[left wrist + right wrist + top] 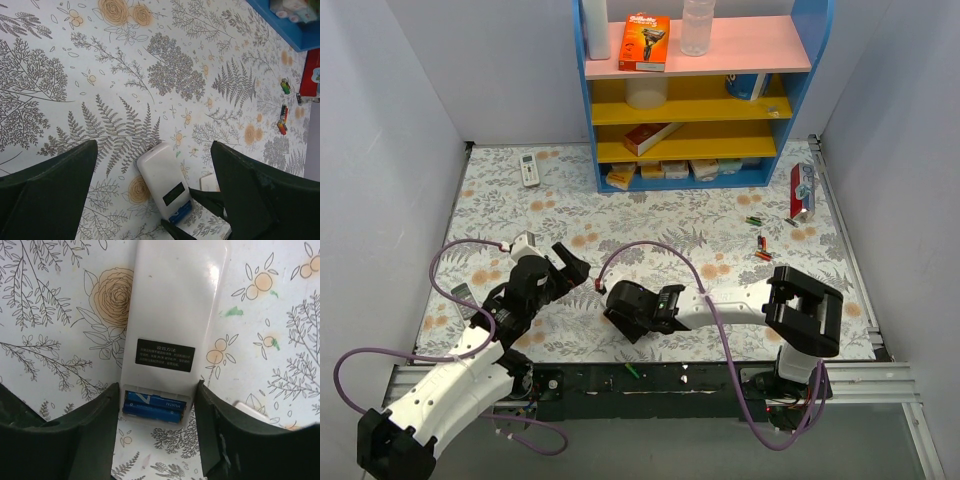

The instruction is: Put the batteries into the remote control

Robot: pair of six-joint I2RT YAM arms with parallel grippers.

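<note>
Floral tablecloth [50, 290] bears the black-labelled remote control [175, 300], blue batteries [152, 406] inside, clasped by right gripper [156, 390]; left gripper [154, 150] gapes.

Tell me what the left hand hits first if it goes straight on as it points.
Probably the bare tablecloth beyond the remote control, which lies back-up below the left hand's line; depth is unclear.

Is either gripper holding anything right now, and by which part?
The right gripper clamps the remote control by its long sides at the battery-recess end, as it lies back-up on the table. The left gripper is open and empty.
</note>
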